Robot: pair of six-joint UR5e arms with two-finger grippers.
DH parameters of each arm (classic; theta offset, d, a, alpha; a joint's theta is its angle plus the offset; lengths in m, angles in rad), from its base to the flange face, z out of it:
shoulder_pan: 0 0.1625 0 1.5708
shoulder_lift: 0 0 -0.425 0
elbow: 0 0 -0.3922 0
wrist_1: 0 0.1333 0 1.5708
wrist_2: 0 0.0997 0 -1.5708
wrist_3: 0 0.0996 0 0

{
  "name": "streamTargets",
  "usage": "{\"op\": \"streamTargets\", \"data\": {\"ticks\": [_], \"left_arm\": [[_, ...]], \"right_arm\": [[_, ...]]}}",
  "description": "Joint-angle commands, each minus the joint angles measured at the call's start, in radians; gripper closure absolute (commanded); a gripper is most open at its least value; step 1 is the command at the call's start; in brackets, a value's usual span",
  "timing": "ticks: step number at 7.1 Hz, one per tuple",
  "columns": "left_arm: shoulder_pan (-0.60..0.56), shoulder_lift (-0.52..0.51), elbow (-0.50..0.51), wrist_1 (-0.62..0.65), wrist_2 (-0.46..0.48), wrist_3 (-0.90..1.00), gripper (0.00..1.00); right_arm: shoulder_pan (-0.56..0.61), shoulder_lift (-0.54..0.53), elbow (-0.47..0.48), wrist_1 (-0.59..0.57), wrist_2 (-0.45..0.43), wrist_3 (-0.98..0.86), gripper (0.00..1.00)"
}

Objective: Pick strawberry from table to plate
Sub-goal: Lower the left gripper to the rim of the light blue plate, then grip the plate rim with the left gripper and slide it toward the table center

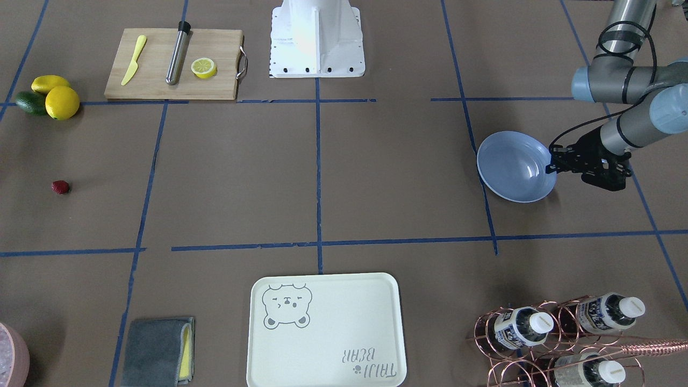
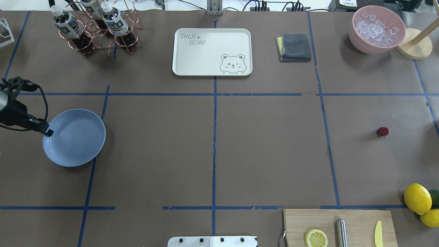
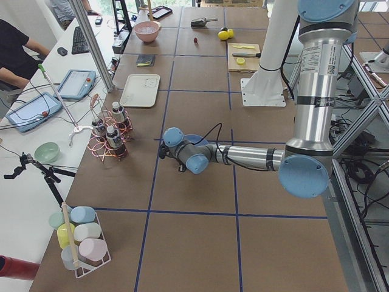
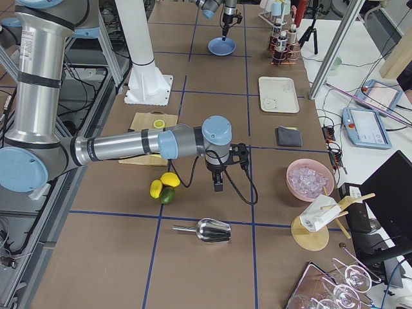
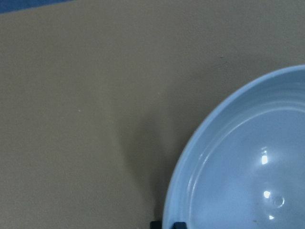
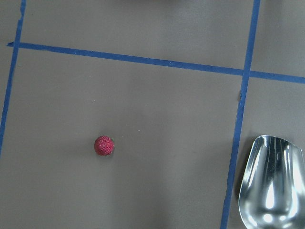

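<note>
Because the strawberry, lying bare on the table well apart from the plate, looks tiny, light and rollable, pinch gently across its middle; whether the right gripper is closed, I cannot tell, but the left gripper is closed.

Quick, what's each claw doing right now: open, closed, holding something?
Left claw: looks closed on the rim of the plate.
Right claw: cannot tell; the strawberry lies on its own, not held.
</note>
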Motion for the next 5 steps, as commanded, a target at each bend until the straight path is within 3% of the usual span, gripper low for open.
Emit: {"op": "streamTargets", "data": {"ticks": [1,4,5], "left_arm": [[0.003,-0.063,-0.135,-0.002,-0.005,-0.277,1.0],[0.214,-0.29,-0.103,-0.129,0.018,-0.731,1.0],[0.281,-0.394,-0.055,-0.128,0.106,-0.823,1.0]], "right_arm": [[0.0,0.0,0.0,0.0,0.029,0.004,0.0],[0.0,0.0,0.0,-0.002,0.059,0.007,0.0],[0.0,0.0,0.0,-0.002,0.066,0.007,0.0]]}}
